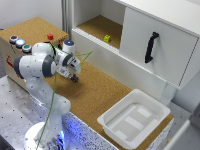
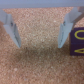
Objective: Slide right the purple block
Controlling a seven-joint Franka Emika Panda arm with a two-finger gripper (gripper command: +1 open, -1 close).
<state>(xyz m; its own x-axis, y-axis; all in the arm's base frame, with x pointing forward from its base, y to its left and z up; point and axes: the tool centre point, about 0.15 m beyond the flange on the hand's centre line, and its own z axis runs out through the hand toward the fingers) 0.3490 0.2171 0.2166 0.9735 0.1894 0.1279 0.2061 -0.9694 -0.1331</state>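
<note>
In the wrist view my gripper (image 2: 40, 43) is open and empty, its two pale blue fingers (image 2: 12, 29) low over the cork table top. The purple block (image 2: 78, 43), a small dark purple cube with yellow marks, lies on the cork just outside one finger, close against its outer side; whether they touch I cannot tell. In the exterior view the gripper (image 1: 74, 76) points down at the cork table (image 1: 100, 92) near the exterior view's left. The block shows there as a small dark shape just by the fingertips.
A yellow block (image 1: 107, 38) sits on the open cabinet shelf. A red block (image 1: 50, 36) lies on the raised cork box beside several round buttons (image 1: 20, 43). A white tray (image 1: 133, 118) stands at the exterior view's right front. A cabinet door with a black handle (image 1: 151, 47) is behind.
</note>
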